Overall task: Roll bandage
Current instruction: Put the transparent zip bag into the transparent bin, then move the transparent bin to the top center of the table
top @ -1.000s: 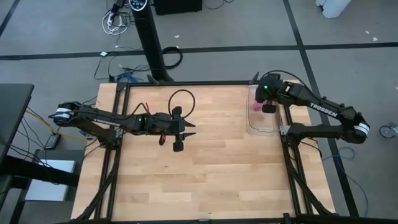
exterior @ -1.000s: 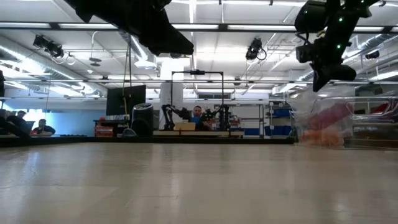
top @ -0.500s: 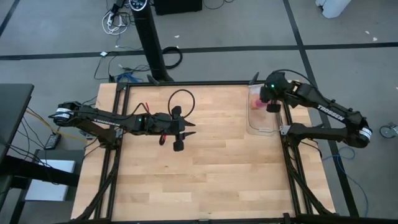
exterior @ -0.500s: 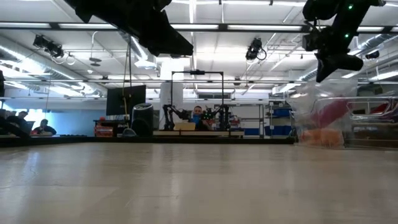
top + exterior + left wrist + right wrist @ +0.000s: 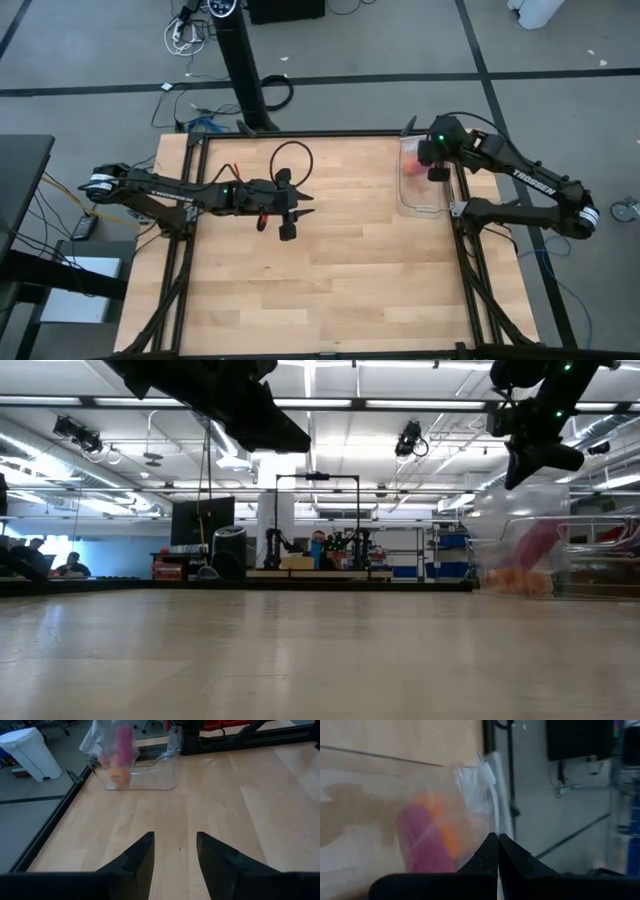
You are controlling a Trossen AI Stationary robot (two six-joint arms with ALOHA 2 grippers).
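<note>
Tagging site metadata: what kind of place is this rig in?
Likely a robotics lab or workshop: more robot arms on a bench in the background, shelving behind, ceiling strip lights, and people seated at screens.

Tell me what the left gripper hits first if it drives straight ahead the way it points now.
Probably the clear bin. The left gripper, jaws open, points across bare table toward it, and nothing lies between. The pink bandage and an orange roll sit inside, slightly off that line; depth is uncertain.
</note>
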